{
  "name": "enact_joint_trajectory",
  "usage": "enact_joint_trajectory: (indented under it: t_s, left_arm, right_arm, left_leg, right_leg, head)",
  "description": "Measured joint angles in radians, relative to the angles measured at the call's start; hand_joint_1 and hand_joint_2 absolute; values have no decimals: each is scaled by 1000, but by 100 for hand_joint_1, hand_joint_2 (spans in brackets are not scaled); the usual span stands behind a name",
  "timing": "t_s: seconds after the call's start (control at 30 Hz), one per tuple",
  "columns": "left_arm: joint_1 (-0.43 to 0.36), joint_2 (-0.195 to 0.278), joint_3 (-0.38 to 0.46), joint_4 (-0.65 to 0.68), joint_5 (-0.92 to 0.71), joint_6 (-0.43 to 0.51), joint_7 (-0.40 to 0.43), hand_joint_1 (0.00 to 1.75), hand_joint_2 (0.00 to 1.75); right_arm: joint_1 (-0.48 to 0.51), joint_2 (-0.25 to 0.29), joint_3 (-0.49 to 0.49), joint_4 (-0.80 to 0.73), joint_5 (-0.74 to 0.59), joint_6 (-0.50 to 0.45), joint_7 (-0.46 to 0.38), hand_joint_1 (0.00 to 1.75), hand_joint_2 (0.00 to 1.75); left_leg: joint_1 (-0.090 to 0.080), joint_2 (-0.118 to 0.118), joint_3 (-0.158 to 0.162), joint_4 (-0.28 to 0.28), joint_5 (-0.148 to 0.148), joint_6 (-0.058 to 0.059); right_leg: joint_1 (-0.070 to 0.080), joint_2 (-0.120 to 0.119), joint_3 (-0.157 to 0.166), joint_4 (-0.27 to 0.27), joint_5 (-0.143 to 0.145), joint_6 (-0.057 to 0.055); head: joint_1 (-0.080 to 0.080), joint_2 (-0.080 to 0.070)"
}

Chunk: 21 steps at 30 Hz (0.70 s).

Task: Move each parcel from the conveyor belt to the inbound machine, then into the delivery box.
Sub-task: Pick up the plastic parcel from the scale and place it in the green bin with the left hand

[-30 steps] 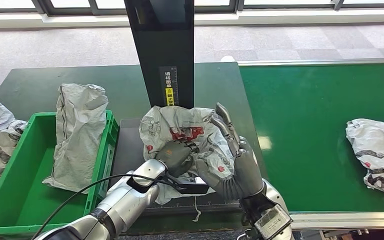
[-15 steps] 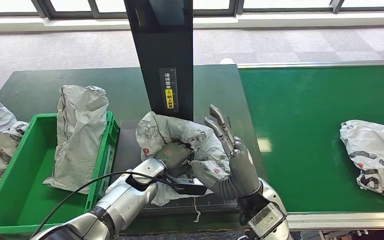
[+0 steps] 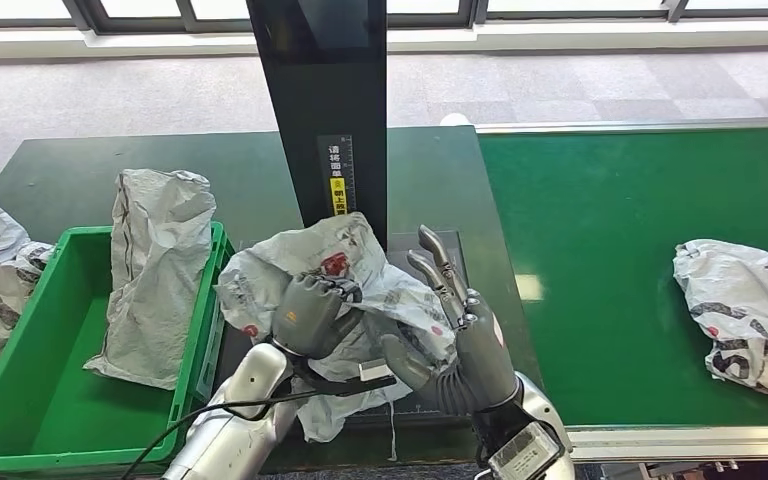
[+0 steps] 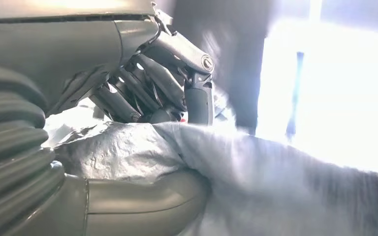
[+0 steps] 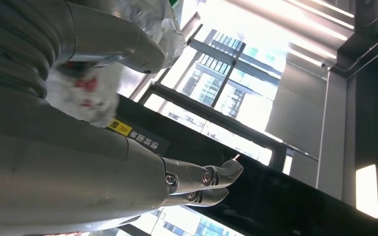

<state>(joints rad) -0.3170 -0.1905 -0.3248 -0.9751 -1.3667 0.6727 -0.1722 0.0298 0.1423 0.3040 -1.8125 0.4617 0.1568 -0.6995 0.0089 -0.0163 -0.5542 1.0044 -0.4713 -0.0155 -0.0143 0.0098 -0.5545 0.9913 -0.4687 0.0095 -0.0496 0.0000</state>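
- One crinkled grey poly-bag parcel [image 3: 355, 285] gripped in my left hand [image 3: 308, 315], over the inbound machine's black platform [image 3: 260, 300].
- My right hand [image 3: 465, 340] open, fingers straight, touching its side.
- Parcel shifted left toward the green crate [image 3: 20, 400] since a second ago.

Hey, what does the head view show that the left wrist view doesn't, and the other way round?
Head view alone: the green delivery box with a parcel leaning in it, the conveyor belt carrying another parcel, the black inbound machine, and the right hand with fingers spread beside the held parcel.
Left wrist view alone: a close look at the dark fingers curled down onto the plastic, and the thumb beneath it.
Both: the left hand gripping the grey held parcel.
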Motion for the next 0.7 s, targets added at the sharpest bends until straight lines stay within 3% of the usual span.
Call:
enact_joint_trajectory:
  t_s: [0.17, 0.43, 0.7]
  left_arm:
    - [109, 4, 82, -263, 28, 23, -102, 175, 175]
    - [219, -85, 306, -588, 188, 27, -451, 175, 175]
    - [252, -94, 426, -718, 255, 27, -492, 175, 175]
  right_arm:
    - [9, 0, 0, -4, -6, -15, 0, 0, 175]
    - [49, 0, 1, -27, -9, -55, 0, 0, 175]
    - [65, -2, 3, -36, -9, -72, 0, 0, 175]
  left_leg:
    - [0, 0, -3, 0, 0, 0]
    - [0, 0, -4, 0, 0, 0]
    - [0, 0, -5, 0, 0, 0]
  right_leg:
    - [0, 0, -3, 0, 0, 0]
    - [0, 0, -5, 0, 0, 0]
    - [0, 0, -5, 0, 0, 0]
  head:
    - [0, 0]
    - [0, 0]
    - [0, 0]
